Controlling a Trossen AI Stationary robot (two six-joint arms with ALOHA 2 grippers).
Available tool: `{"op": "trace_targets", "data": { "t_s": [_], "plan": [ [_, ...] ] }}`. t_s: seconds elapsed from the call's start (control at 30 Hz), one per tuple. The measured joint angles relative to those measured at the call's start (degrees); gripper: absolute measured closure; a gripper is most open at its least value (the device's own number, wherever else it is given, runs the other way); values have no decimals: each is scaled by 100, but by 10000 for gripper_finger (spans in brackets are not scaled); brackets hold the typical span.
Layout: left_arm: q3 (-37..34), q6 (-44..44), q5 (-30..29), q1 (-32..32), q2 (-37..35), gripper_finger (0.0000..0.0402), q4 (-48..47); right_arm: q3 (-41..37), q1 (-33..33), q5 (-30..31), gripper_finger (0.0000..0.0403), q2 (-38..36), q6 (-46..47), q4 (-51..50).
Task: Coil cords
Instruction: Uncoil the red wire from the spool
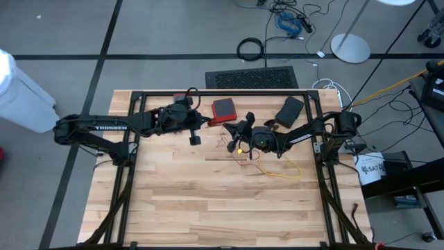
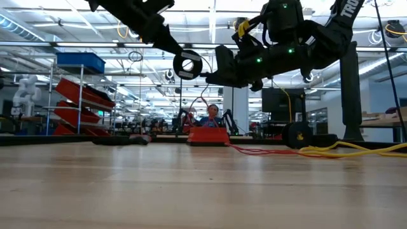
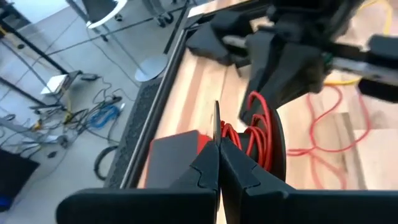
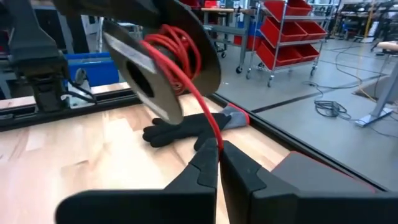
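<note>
Hovering above the desk [image 1: 208,208] near the middle of its far edge, both arms met nose to nose when we looked. We found the right pincer [image 4: 219,149] clenched on a strand of the red cord [image 4: 180,46], which ran taut from its fingertips up to a dark spool [image 4: 134,68] wound with more of that cord. The spool hung in the air just in front of the right pincer, under dark hardware of the other arm.

We saw the left pincer [image 3: 217,155] clenched as well, its tips pressed together. A thin dark edge stood up between them, and we could not tell what it was. Beyond those tips we saw the spool's red windings and the right arm close behind.

Loose loops of the red cord lay on the desk below the arms and trailed toward a red box [image 1: 223,109] at the far edge. We noted the yellow cord [image 1: 281,170] sprawled flat on the wood, between the desk's middle and its right edge, apart from both pincers. A black glove [image 4: 186,130] with a grey cuff lay on the desk near the far edge, below the spool.
</note>
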Motion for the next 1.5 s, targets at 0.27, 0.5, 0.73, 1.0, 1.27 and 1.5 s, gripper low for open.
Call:
{"op": "trace_targets", "data": {
  "t_s": [0.27,0.5,0.73,1.0,1.27,1.5],
  "plan": [
    [0,134,-365,0,313,401,61,0,346,24,403,-137,-515,369],
    [0,136,-431,0,894,401,1028,265,657,-151,403,-190,-854,-126],
    [-2,123,-418,0,1000,401,2042,382,626,11,403,-190,-564,-1032],
    [-5,-68,-220,-10,680,401,1650,382,282,936,403,-190,56,-2094],
    [0,-9,-225,-79,333,401,926,187,114,1995,403,-319,699,-2441],
    [-4,36,-512,0,286,401,-242,0,364,2572,403,-780,544,-2209]
  ]
}}
